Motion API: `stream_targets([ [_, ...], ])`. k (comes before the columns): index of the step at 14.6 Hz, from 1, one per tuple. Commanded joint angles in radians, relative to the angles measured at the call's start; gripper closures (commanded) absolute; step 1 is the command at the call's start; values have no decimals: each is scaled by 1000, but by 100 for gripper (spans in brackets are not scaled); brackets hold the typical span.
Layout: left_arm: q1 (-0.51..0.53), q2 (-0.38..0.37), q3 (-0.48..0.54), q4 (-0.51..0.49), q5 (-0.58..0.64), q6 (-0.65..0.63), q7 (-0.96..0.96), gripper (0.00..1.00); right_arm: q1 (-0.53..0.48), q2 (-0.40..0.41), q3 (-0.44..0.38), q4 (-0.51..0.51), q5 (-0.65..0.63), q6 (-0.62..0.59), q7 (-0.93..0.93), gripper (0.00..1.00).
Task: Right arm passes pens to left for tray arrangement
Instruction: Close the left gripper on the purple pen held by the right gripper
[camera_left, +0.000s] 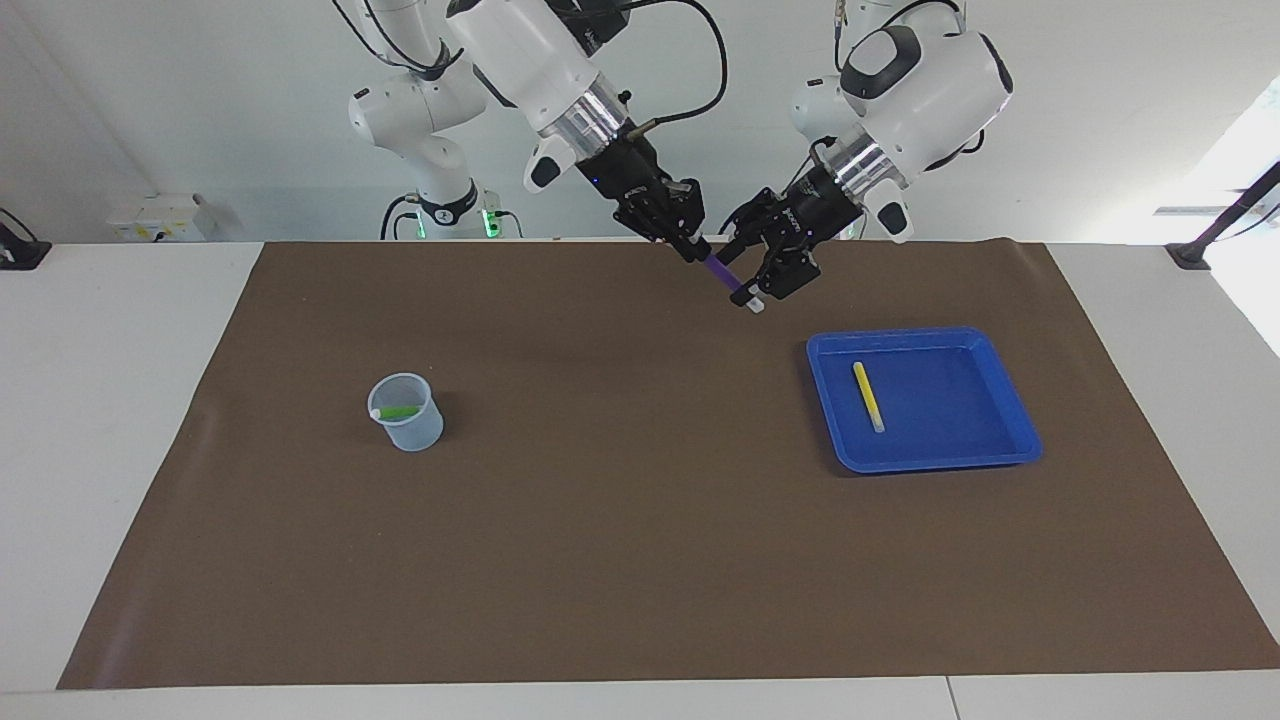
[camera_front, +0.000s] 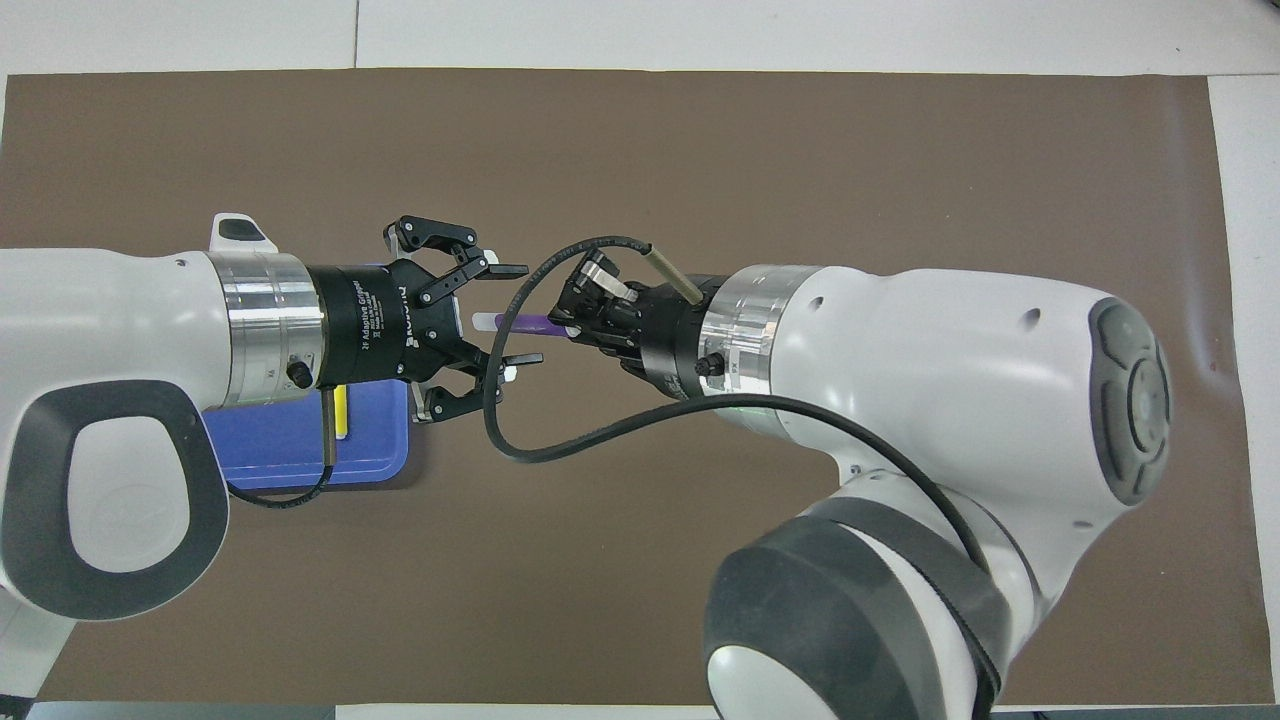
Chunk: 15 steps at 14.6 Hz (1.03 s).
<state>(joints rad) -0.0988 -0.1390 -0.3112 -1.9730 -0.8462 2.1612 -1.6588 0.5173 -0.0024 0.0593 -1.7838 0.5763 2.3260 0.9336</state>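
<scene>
Two grippers meet in the air over the middle of the mat: our right gripper (camera_left: 693, 247) clamps the purple pen (camera_left: 722, 272), so we close the part-open left gripper (camera_left: 753, 287) squarely around its pale cap end before releasing toward the tray (camera_left: 1011, 420).

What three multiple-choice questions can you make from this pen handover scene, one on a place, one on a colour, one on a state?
1. Where is the green pen?
A. In the clear cup
B. In the blue tray
C. On the brown mat

2. What colour is the pen shared between the arms?
A. Yellow
B. Purple
C. Green

3. How is the right gripper?
A. Open and empty
B. Shut on the purple pen
C. Resting on the mat

Key: 1 A, it leans inside the cup. 2 B, its barrel is purple. 3 B, its fingertips clamp the pen's end, while the left gripper brackets the cap.
</scene>
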Motion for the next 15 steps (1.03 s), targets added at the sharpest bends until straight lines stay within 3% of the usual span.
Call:
stream_targets([
  [1,-7,-16,4,-24,-22,23,20,50,-10,-25,4,-29,27,7,-36,100],
  [4,-9,-16,3,-24,-22,25,20,61,-11,-25,4,-31,27,7,-36,100],
  [5,-9,-16,3,-24,-22,23,22,71,-11,-25,4,-29,27,7,-36,100],
  [7,-7,-16,4,-24,-22,23,24,100,-11,-25,4,-31,27,7,-36,100],
  [13,4,-13,4,-18,-22,29,48,100,-11,-25,4,-31,27,7,-36,100],
  [14,4,-13,4,-18,-22,31,48,100,-11,-25,4,-31,27,7,-35,88],
  [15,4,-13,4,-17,-22,31,48,100,-11,-25,4,-29,27,7,-33,55],
])
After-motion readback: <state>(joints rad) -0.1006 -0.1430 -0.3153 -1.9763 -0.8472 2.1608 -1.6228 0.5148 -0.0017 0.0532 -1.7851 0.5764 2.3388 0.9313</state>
